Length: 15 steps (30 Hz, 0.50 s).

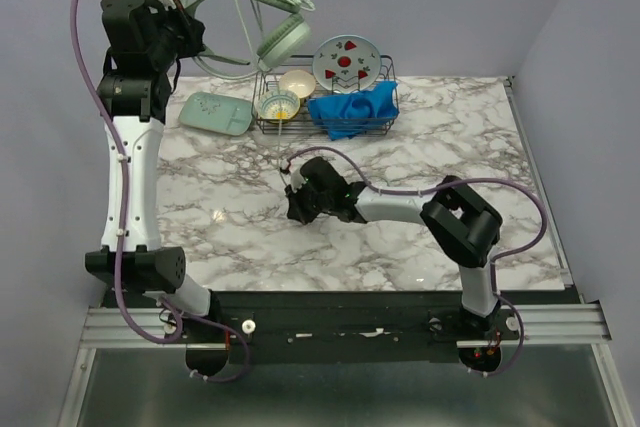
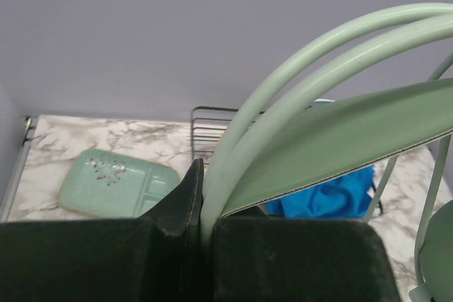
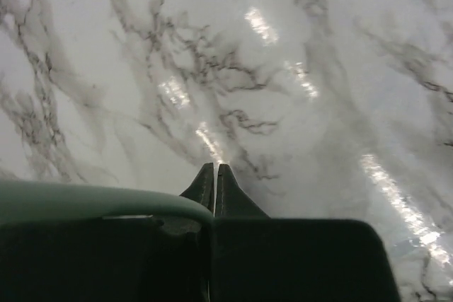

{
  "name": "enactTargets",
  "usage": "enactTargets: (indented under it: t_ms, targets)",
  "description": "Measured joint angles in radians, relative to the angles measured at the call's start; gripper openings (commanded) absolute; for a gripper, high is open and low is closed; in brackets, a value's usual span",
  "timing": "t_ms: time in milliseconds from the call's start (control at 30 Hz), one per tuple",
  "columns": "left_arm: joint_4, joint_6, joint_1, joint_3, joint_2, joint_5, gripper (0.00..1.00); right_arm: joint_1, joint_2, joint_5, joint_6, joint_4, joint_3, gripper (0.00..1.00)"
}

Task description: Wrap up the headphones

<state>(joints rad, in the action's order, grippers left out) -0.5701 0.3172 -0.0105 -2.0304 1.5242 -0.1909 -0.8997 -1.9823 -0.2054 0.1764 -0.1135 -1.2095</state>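
Headphones (image 1: 283, 42) aloft at 11 o'clock in top view, left gripper (image 1: 203, 40) clamped on headband; right gripper (image 1: 296, 209) low over table (image 1: 420, 247) centre, fingers together

Left wrist view: jaws pinching twin mint rails of headband (image 2: 318, 54); tray (image 2: 113, 185) at 8 o'clock below

Right wrist view: right gripper (image 3: 214, 175) pressed tight just above marble; pale green strip at 8 o'clock, cable or not unclear

Judgement: lift done, no cable seen wound anywhere, so wrapping itself all left
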Motion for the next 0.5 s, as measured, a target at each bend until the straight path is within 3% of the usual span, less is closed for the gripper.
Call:
enactTargets:
  t_ms: [133,333,500]
  targets:
    - [0.031,0.014,0.076,0.014,0.090,0.076,0.00,-0.100,0.000,0.035,-0.075,0.140,-0.096,0.01]
    - [0.047,-0.015,0.095,0.037,0.163,0.190,0.00,-0.225,0.003,0.105,-0.172,0.314,-0.261,0.01]
    - [0.124,-0.181,0.086,0.130,0.180,0.350,0.00,-0.266,0.082,0.233,-0.207,0.439,-0.289,0.01]
